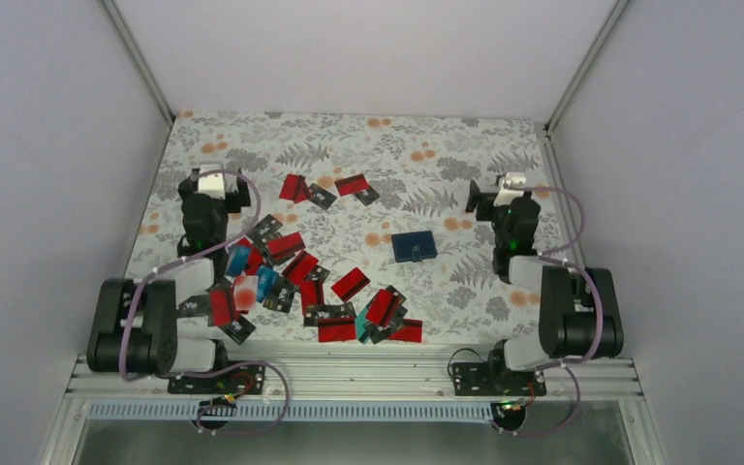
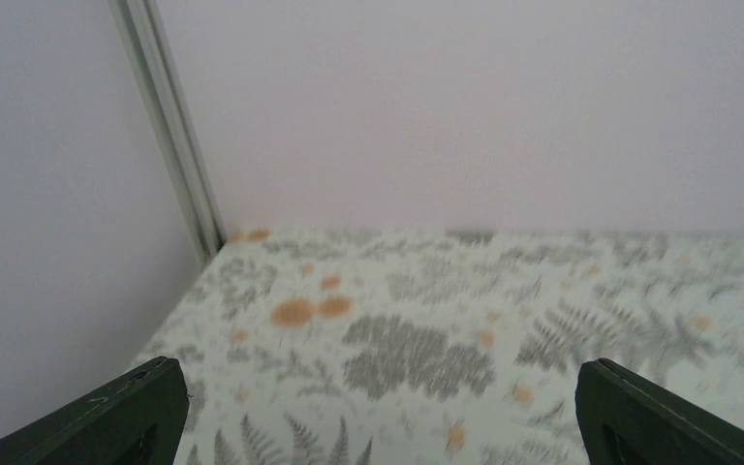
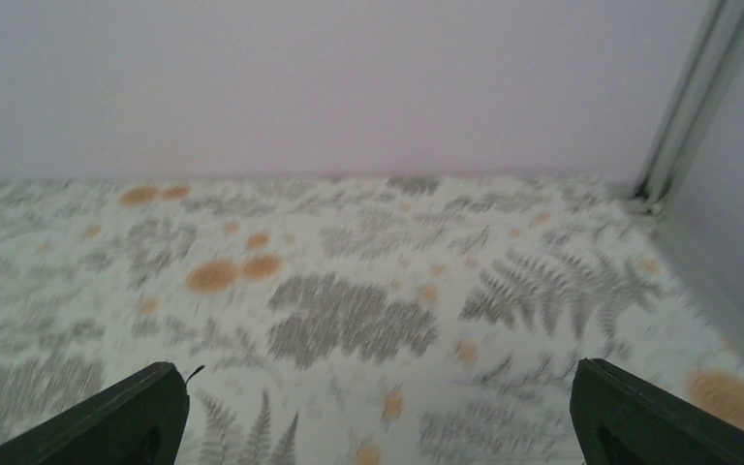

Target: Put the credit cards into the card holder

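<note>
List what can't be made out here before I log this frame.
- Small dark navy folding card holder: top view, too small to tell if its snap is fastened; outside both wrist views.
- Thin flat red, black, teal and blue credit cards: top view, overlapping, some under the left arm, so uncountable.
- Left gripper and right gripper: wrist views, fingers cut off by the bottom edge; printed cloth blurred.

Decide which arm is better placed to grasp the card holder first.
Right, probably. The card holder lies right of centre, nearer the open right gripper; the left gripper, also open, is across the table beside the credit cards.
</note>
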